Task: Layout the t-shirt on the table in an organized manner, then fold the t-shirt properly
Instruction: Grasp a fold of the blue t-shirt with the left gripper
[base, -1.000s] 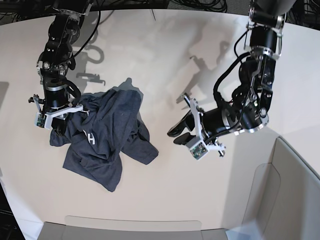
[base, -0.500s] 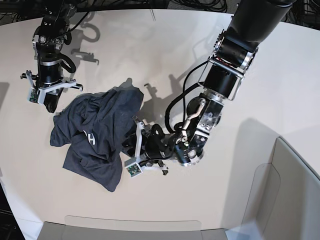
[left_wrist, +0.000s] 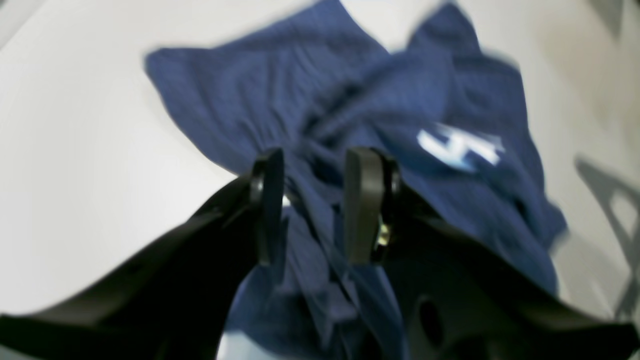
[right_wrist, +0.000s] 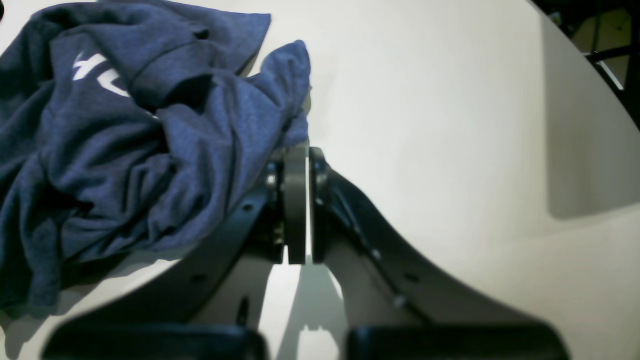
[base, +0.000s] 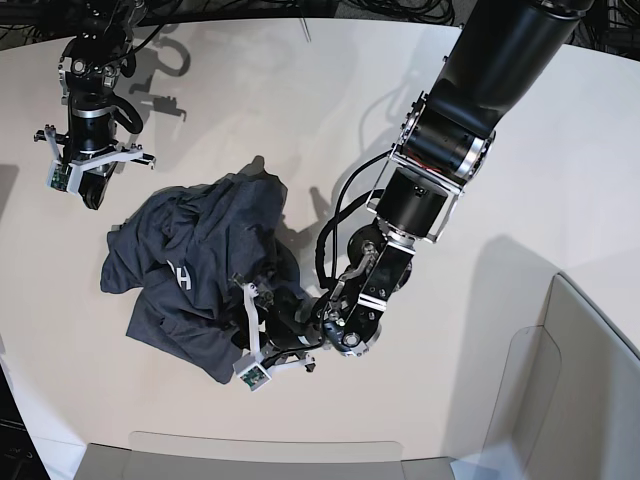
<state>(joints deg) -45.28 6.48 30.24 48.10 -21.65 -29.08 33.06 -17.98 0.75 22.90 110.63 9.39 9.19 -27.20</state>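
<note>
The left claw (left_wrist: 312, 205) hovers above the crumpled t-shirt (left_wrist: 360, 115), jaws apart, while the right claw (right_wrist: 296, 200) sits fully closed, empty, beside it.

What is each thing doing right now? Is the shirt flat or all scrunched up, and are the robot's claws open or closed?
t-shirt: scrunched in a heap, not folded, some white letters showing.
left gripper: open, fingers in the air above the shirt.
right gripper: shut, holding nothing, beside the shirt's edge.
table: bare and off-white around the shirt.
</note>
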